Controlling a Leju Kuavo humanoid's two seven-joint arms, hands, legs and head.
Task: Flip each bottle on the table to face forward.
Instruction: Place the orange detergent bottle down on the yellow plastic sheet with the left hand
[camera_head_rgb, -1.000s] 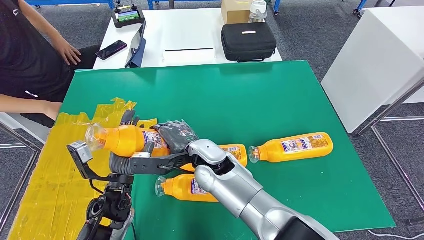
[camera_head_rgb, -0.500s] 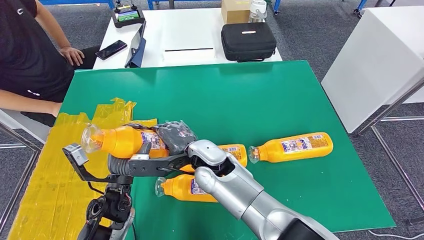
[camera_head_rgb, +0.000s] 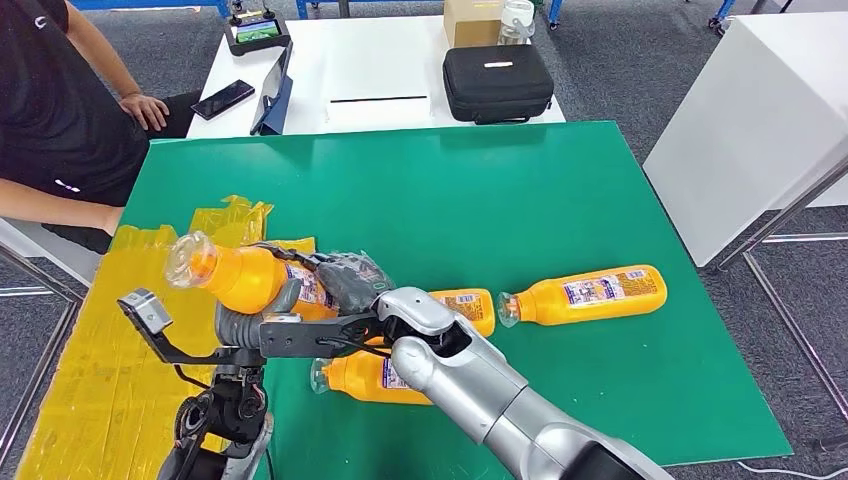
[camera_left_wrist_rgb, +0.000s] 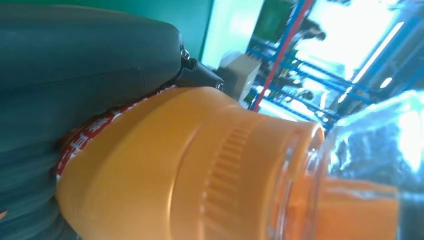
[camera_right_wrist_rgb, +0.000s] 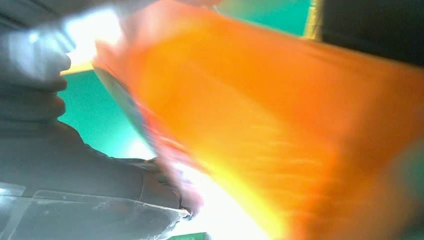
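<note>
The left hand grips one orange juice bottle (camera_head_rgb: 245, 278) above the table's (camera_head_rgb: 560, 200) left edge as the right hand (camera_head_rgb: 352, 277) lets go, long axis pointing cap-first toward ten o'clock.

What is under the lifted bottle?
Under the lifted bottle the left hand grips its body. Below lie green table and yellow tape; the arms cover the spot directly beneath.

A grey carpet floor (camera_head_rgb: 620, 70) surrounds the green table (camera_head_rgb: 520, 200). Beyond it stands a white table (camera_head_rgb: 370, 70); a white cabinet (camera_head_rgb: 750, 130) stands far right.
</note>
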